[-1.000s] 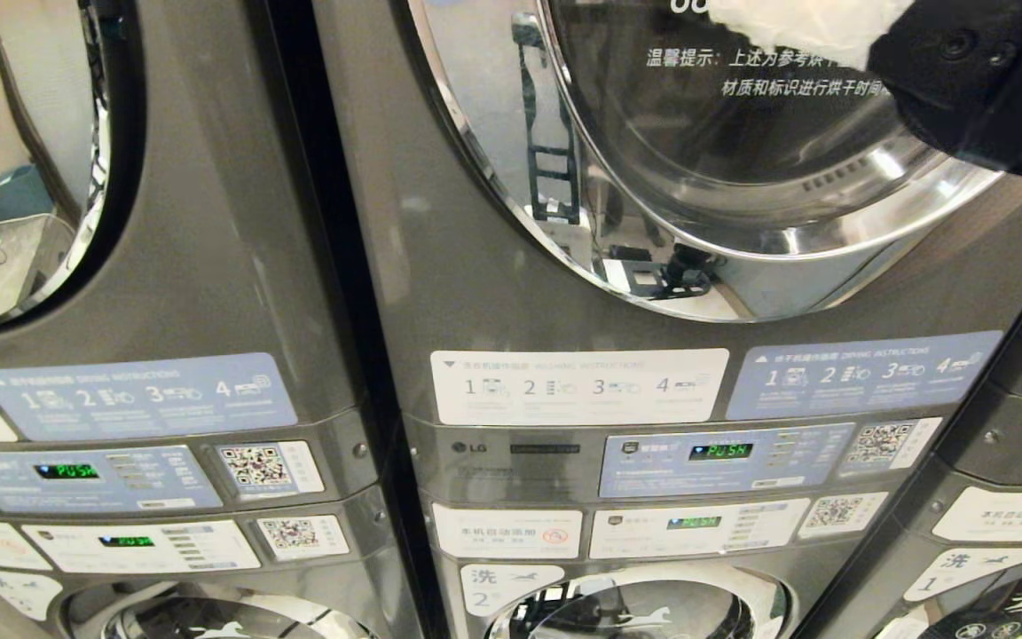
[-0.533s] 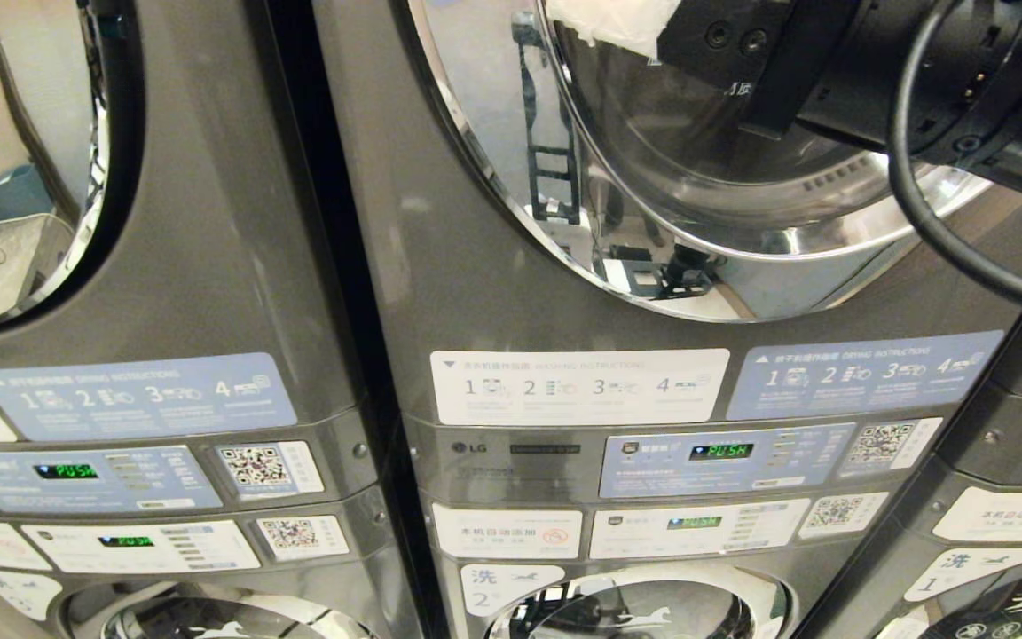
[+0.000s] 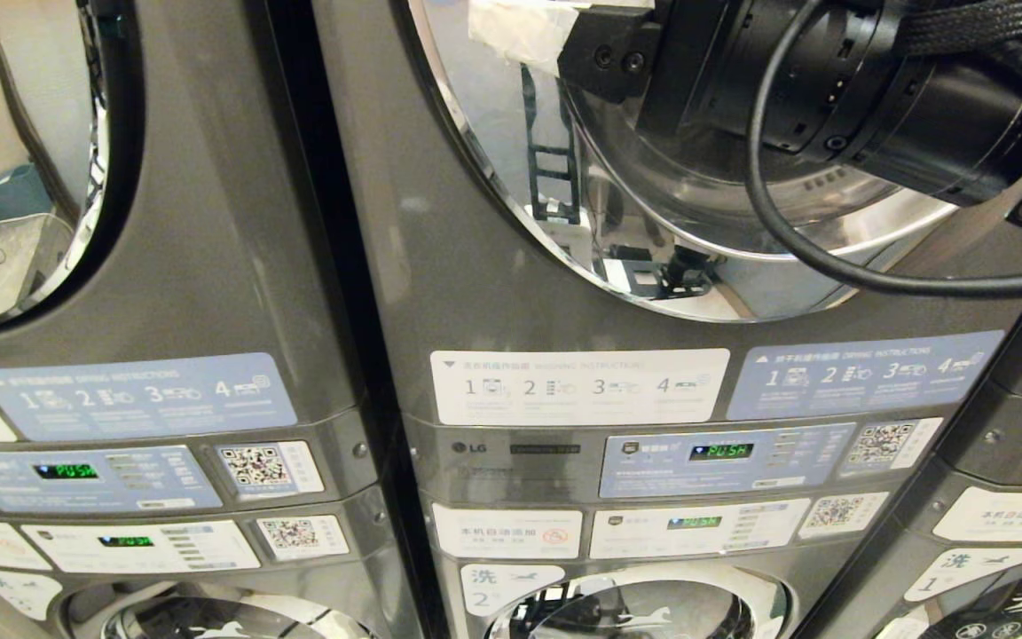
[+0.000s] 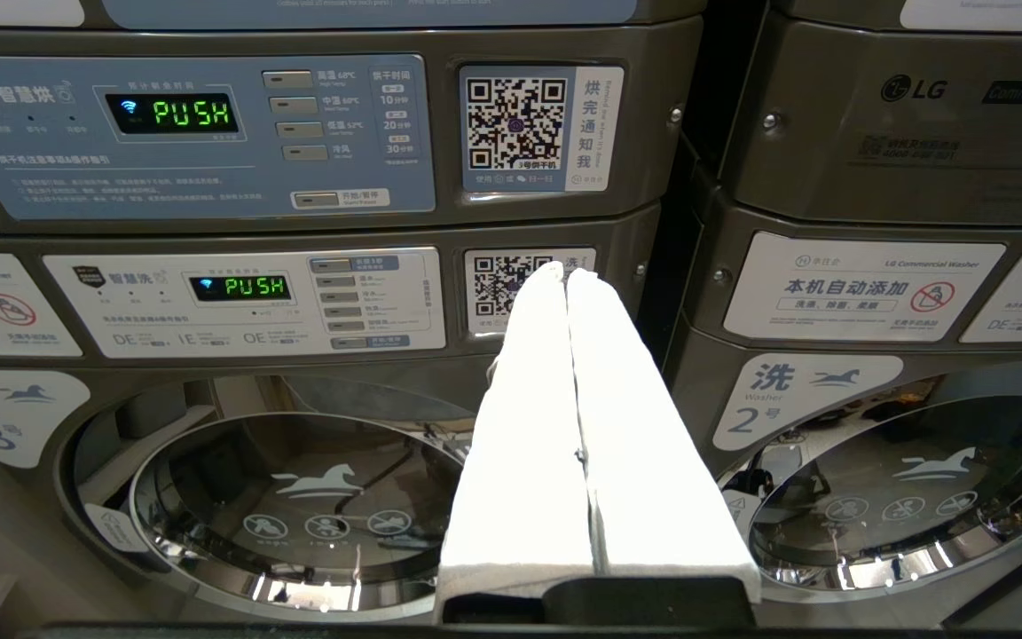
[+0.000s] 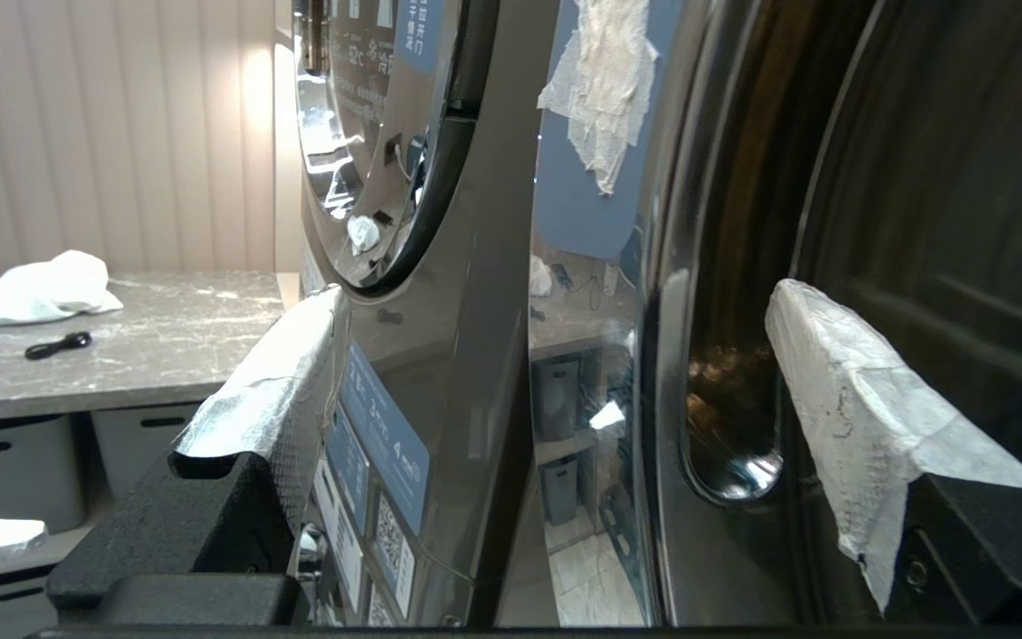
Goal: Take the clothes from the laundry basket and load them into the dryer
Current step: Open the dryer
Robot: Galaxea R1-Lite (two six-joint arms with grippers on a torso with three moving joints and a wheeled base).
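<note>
— What colours are seen on the dryer (image 3: 440,266)?

— A dark grey body is shown, with a mirror-bright chrome ring (image 3: 511,186) around the door. The instruction stickers (image 3: 578,386) are white and pale blue, printed with grey numerals, and the display (image 3: 720,451) is lit in green letters. Black-and-white QR codes (image 3: 880,443) are set beside it.

— And the grippers?

— The right gripper (image 5: 555,390) is seen as black, its fingers (image 5: 839,417) wrapped in white, slightly smudged cloth tape. The left gripper (image 4: 569,275) is covered in the same white.

— Anything else?

— A grey marbled counter (image 5: 165,337) is shown bearing a white crumpled cloth (image 5: 41,288), before a beige pleated wall (image 5: 103,124).
</note>
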